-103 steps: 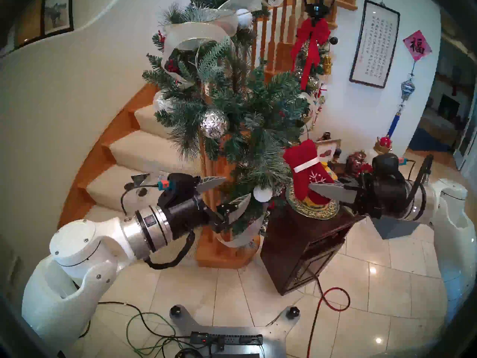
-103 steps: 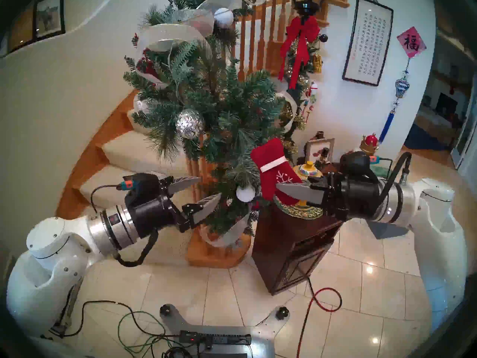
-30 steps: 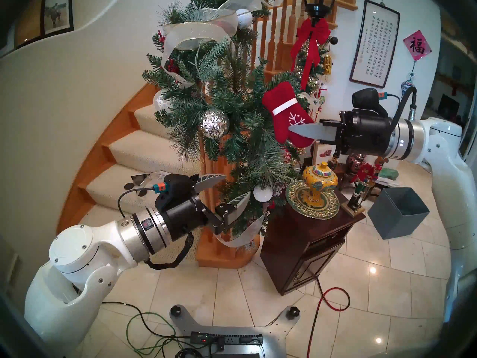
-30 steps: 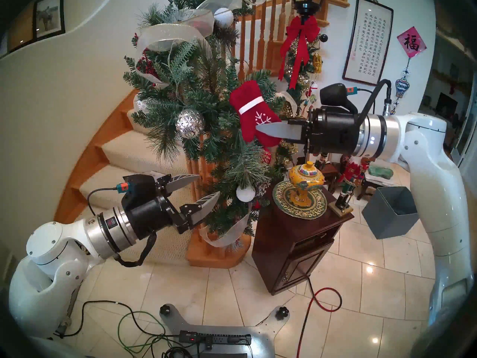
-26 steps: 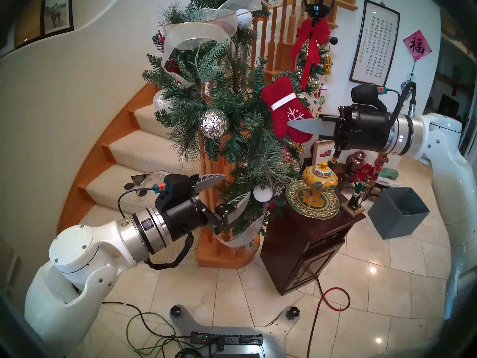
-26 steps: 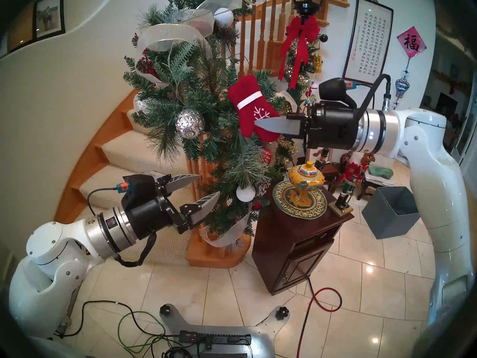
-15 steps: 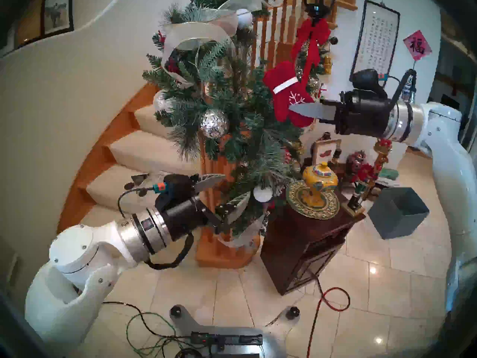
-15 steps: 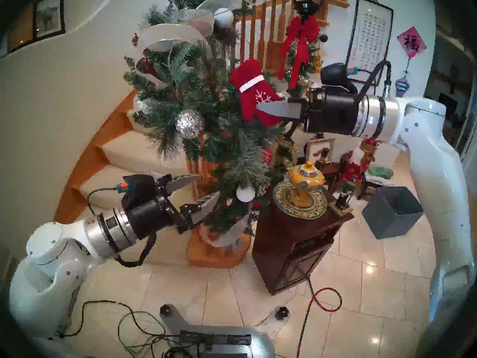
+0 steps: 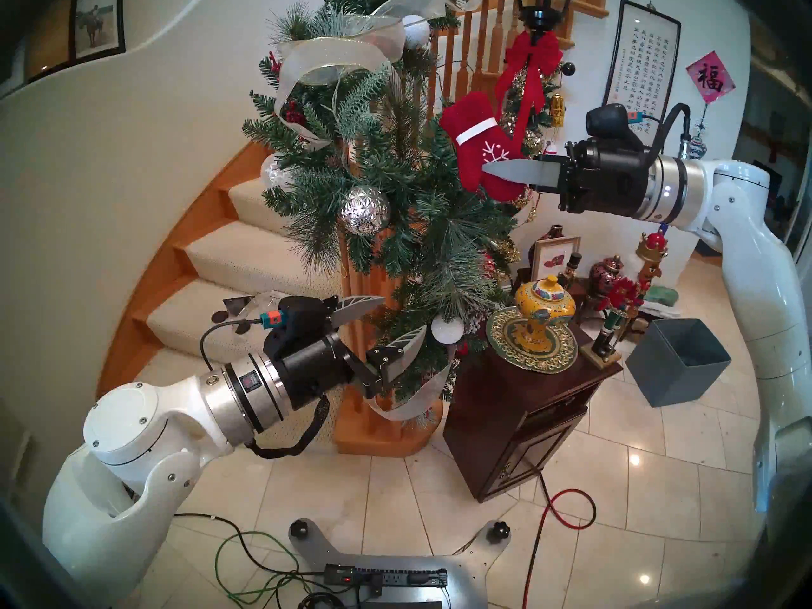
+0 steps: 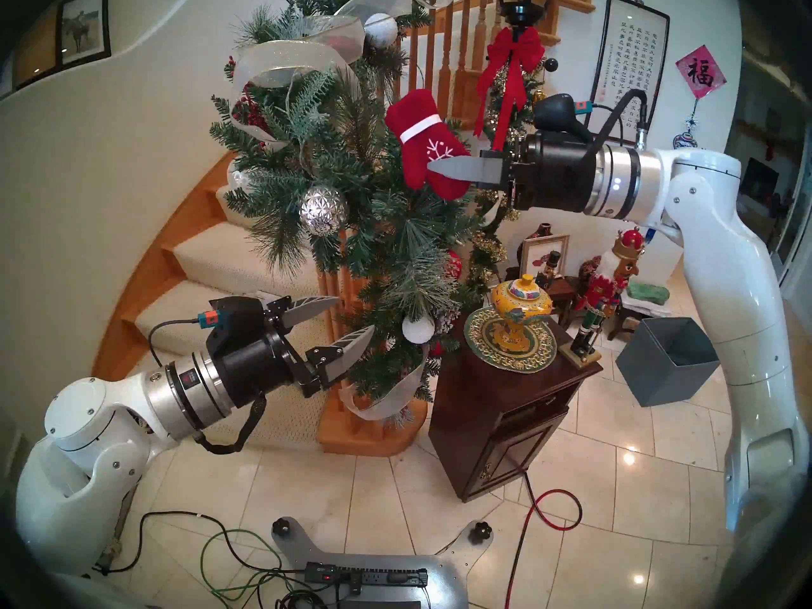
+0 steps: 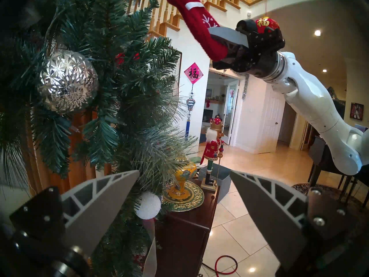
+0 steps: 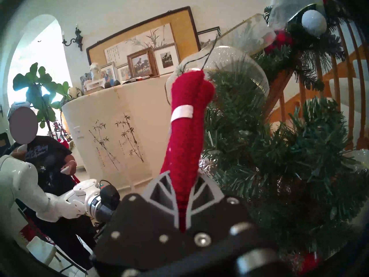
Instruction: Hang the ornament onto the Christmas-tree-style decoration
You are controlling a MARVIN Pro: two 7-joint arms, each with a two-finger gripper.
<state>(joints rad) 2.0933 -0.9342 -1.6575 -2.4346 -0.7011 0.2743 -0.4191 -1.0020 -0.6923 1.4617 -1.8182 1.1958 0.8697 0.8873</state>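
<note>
The ornament, a red felt mitten with a white cuff band and snowflake, is pinched at its lower end by my shut right gripper. It stands cuff-up against the upper right side of the bushy green garland. A thin dark loop rises free from the cuff. Low on the garland's left side, my left gripper is open and empty, near a white snowy ball.
A faceted silver ball hangs mid-garland. Right of the newel post stands a dark cabinet with a yellow jar and nutcrackers. A grey box sits beyond, and cables lie on the tiled floor. A person sits behind.
My right gripper has lifted the mitten higher and a little leftward along the garland's right side. The left arm has stayed still and open.
</note>
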